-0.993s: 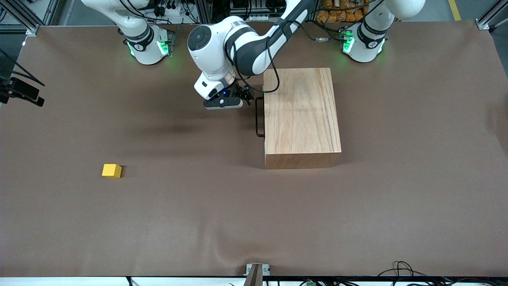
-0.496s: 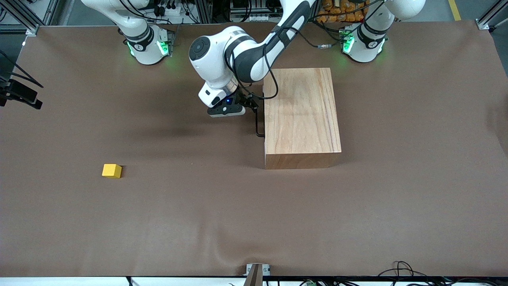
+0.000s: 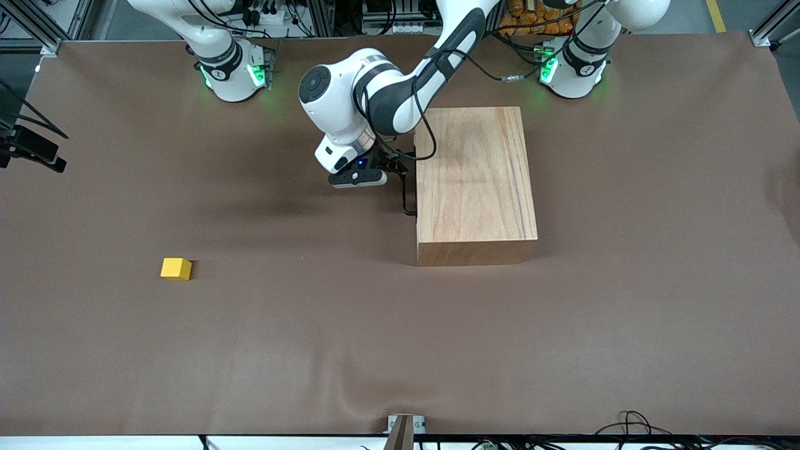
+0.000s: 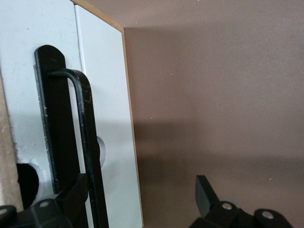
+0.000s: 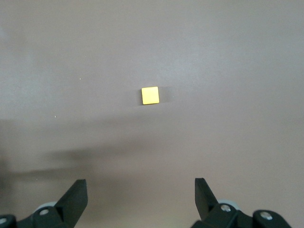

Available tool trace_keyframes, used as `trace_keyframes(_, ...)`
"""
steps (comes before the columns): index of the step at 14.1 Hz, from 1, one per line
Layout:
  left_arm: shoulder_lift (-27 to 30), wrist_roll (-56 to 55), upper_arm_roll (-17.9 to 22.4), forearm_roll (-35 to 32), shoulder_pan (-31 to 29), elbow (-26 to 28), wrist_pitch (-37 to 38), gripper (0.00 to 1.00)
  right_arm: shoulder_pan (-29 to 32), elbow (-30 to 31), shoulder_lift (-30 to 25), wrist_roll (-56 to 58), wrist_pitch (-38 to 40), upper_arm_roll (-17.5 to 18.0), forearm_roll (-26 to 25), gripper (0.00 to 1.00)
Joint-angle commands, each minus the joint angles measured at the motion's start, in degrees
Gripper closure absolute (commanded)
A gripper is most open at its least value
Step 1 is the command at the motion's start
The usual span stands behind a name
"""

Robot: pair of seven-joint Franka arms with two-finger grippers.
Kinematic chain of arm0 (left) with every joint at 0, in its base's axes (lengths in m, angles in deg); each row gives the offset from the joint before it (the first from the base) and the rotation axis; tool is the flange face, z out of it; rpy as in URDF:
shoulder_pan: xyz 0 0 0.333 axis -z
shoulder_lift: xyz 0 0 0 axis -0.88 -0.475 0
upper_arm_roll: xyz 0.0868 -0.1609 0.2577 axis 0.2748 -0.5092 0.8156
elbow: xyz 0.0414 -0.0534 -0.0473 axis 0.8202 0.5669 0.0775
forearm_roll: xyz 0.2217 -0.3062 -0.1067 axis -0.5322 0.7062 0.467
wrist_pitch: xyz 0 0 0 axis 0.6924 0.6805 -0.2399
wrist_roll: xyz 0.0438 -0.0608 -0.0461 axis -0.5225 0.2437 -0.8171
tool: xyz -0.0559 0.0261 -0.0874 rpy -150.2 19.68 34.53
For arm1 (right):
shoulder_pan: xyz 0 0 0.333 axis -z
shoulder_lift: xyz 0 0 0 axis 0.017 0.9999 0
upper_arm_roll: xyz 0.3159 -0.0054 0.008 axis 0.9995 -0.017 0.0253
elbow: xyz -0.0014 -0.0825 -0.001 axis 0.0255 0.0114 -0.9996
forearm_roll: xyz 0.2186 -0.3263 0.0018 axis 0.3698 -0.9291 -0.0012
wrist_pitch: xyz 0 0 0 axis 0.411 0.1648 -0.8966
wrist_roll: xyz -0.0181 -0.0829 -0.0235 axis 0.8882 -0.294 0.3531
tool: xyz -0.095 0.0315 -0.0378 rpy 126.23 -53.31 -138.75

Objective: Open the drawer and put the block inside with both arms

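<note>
Yellow block (image 3: 175, 269); light-wood box (image 3: 475, 181)

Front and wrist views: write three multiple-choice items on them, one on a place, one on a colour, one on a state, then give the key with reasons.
1. Where is the left gripper?
A. At the handle on the drawer front
B. Over the block
C. On top of the box

2. What colour is the block?
A. Red
B. Yellow
C. Blue

3. What state is the drawer in?
A. Pulled fully out
B. Lifted off the table
C. Shut

Key:
1 A, the left wrist view shows one finger beside the black loop handle on the white panel.
2 B, the cube is bright yellow in the front view and in the right wrist view.
3 C, no tray sticks out from the box's side in the front view.

The right gripper hangs open above the block; its arm waits.
</note>
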Motion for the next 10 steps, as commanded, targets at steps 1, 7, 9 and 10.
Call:
trace_keyframes(1, -0.83, 0.66, 0.52, -1.20, 0.26, -1.26, 1.09, 0.00, 0.52, -0.58, 0.26, -0.01, -0.05, 0.26, 0.37, 0.00)
trace_keyframes(7, -1.01, 0.13, 0.61, -1.20, 0.26, -1.26, 1.70, 0.00, 0.52, -0.58, 0.18, -0.01, 0.04, 0.26, 0.37, 0.00)
trace_keyframes(9, -0.92, -1.79, 0.70, -1.20, 0.17, -1.26, 1.79, 0.00, 0.52, -0.50, 0.26, -0.01, 0.04, 0.26, 0.28, 0.00)
trace_keyframes(10, -0.92, -3.10, 0.70, -1.20, 0.17, -1.26, 1.79, 0.00, 0.52, -0.50, 0.26, -0.01, 0.04, 0.26, 0.37, 0.00)
